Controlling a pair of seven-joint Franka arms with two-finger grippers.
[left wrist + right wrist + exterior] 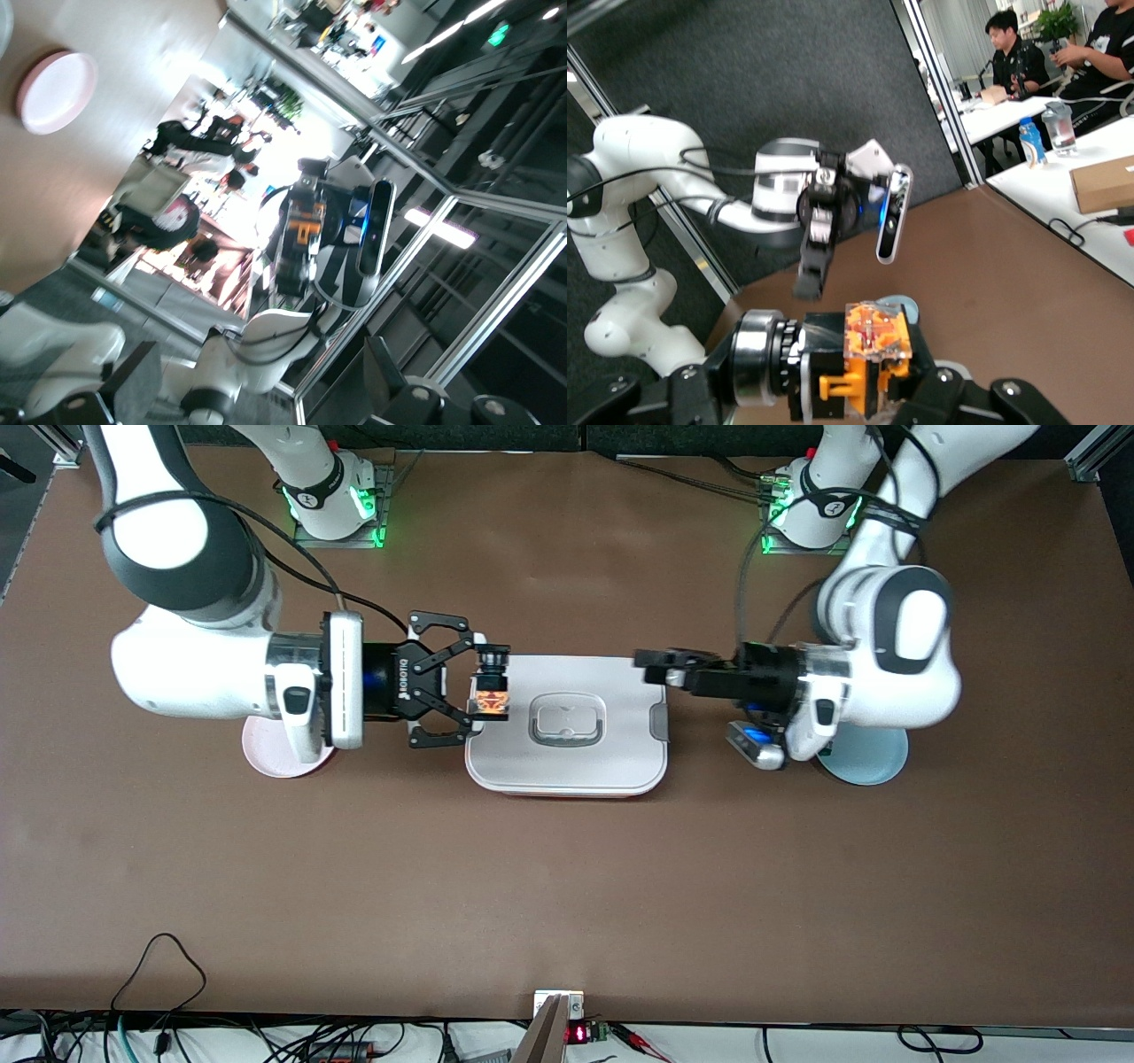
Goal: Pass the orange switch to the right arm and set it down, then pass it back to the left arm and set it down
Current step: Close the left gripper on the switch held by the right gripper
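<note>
My right gripper (483, 691) is shut on the orange switch (491, 693), a small black block with an orange face. It holds the switch in the air over the edge of the white box (567, 772) toward the right arm's end. The switch fills the lower right wrist view (873, 350). My left gripper (651, 666) is open and empty over the box's edge toward the left arm's end, its fingers pointing at the switch. It faces me in the right wrist view (808, 270). The left wrist view shows the switch (301, 226) straight ahead.
The box has a grey-rimmed lid handle (567, 720) and lies between the two grippers. A pink plate (266, 760) lies under the right arm. It also shows in the left wrist view (58, 91). A light blue plate (873, 760) lies under the left arm.
</note>
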